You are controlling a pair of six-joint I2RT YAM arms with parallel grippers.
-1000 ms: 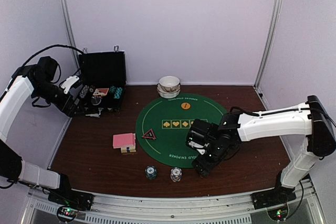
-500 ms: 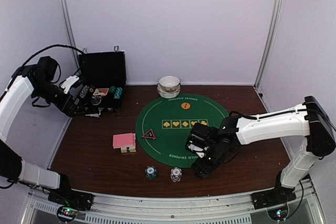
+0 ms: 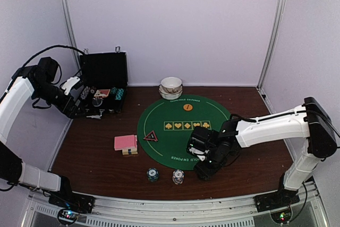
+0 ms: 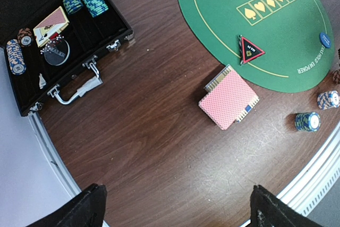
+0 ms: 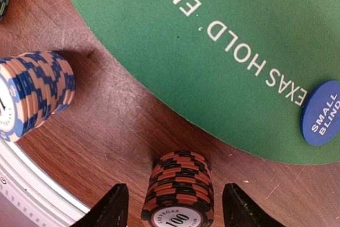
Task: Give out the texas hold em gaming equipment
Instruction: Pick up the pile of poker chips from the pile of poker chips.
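Note:
My right gripper [image 5: 175, 212] is open, its fingers either side of a brown stripe-edged chip stack [image 5: 180, 187] on the wood just off the green mat [image 5: 223, 51], with gaps on both sides. In the top view it [image 3: 204, 169] covers that stack. A white-and-blue chip stack [image 5: 33, 93] [image 3: 178, 176] and a teal stack [image 3: 153, 174] stand to its left. The blue disc [image 5: 321, 113] lies on the mat's edge. Pink-backed cards [image 3: 126, 142] [image 4: 228, 97] and the triangle marker [image 3: 151, 136] [image 4: 250, 50] lie at the mat's left. My left gripper [image 4: 178, 211] is open and empty, high over the table's left side.
The open black case [image 3: 103, 78] [image 4: 53, 51] at the back left holds more chips and cards. White bowls [image 3: 171, 86] stand behind the mat. An orange disc [image 3: 187, 107] lies on the mat's far side. The table's front rail [image 5: 32, 184] is close to the right gripper.
My right gripper has shifted a little left and toward the front edge, settling around the brown chip stack. The left arm has not moved.

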